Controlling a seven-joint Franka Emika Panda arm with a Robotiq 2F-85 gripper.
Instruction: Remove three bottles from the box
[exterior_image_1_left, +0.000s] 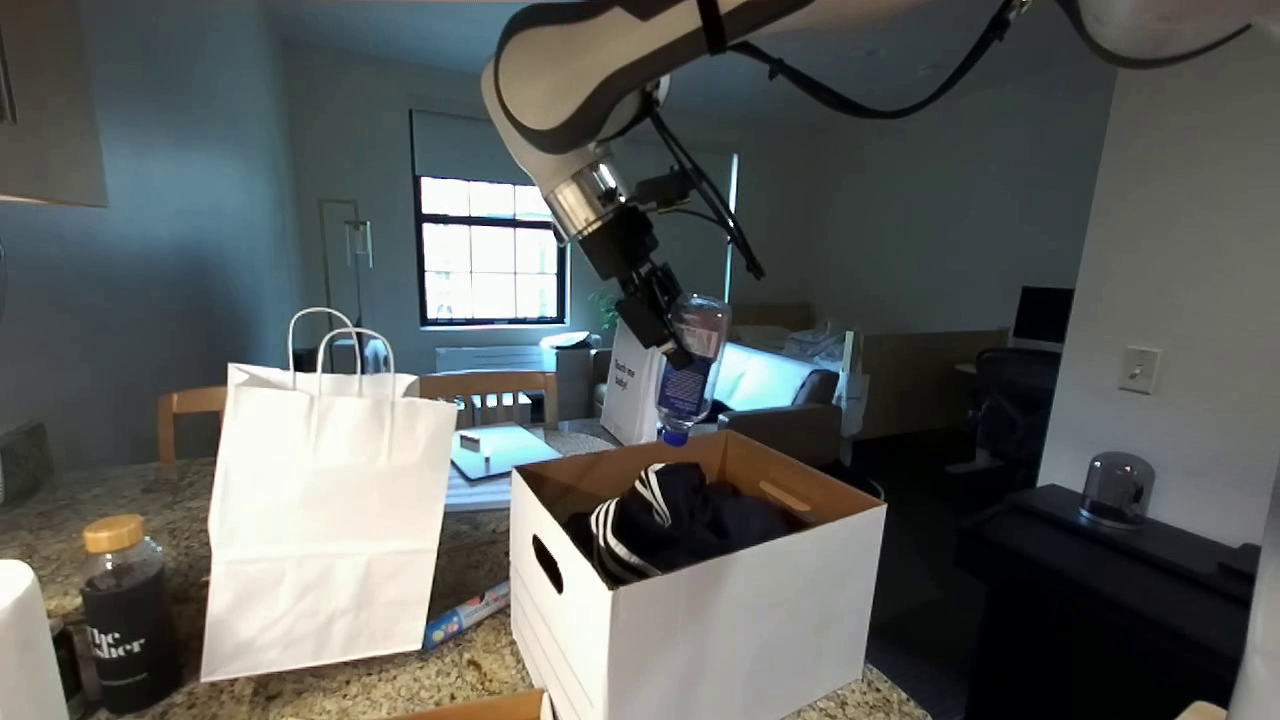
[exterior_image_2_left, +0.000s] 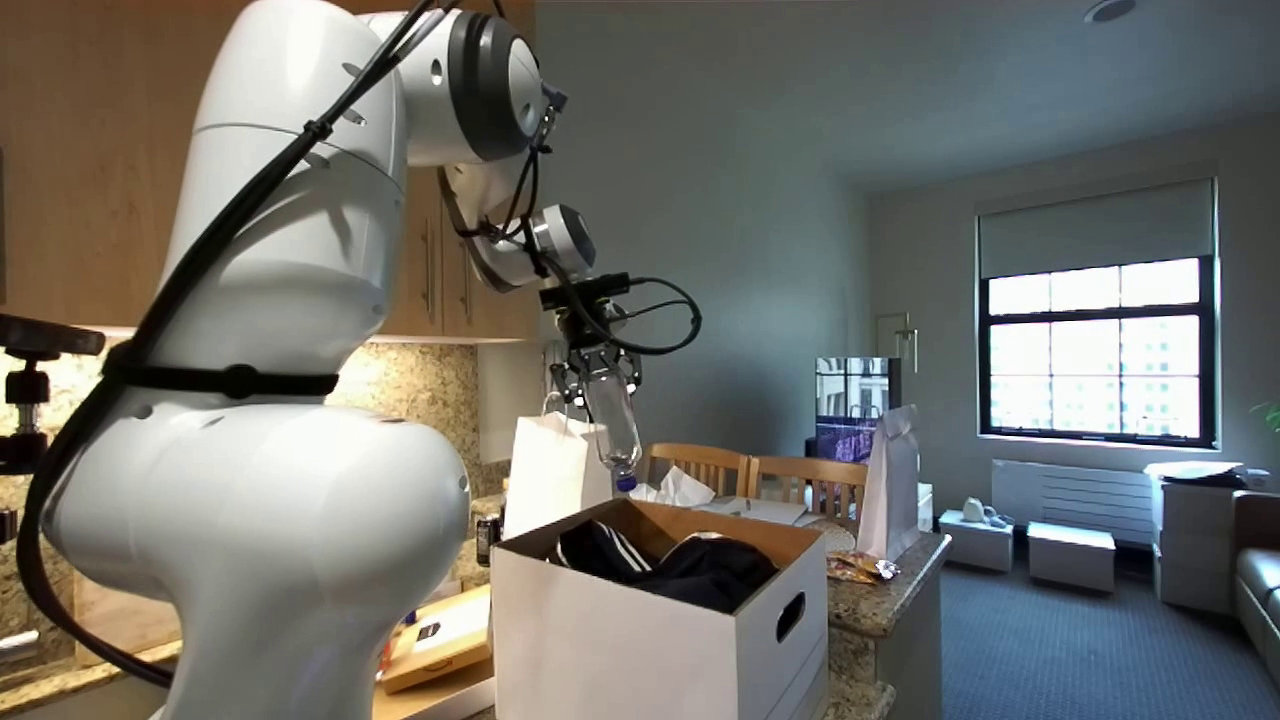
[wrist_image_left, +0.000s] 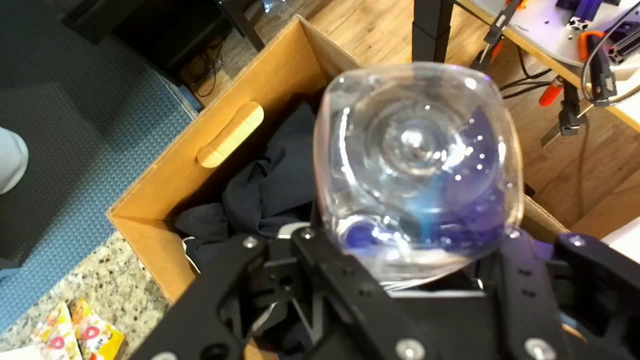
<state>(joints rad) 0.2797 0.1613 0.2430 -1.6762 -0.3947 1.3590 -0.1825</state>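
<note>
Wrist view: a clear bottle (wrist_image_left: 420, 155) is held upside down by the gripper (wrist_image_left: 410, 236) above the box (wrist_image_left: 175, 175), near the worktop's edge (wrist_image_left: 97, 267).

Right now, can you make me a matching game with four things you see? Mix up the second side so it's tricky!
Things:
1. clear bottle
2. dark cloth
3. box
4. big paper bag

What it's like:
A. white, loop-handled, standing up
B. held by the fingers, its blue cap pointing down
C. bundled up inside the box
D. brown inside, with an oval hole in its side

Right pairs: 1-B, 2-C, 3-D, 4-A
</note>
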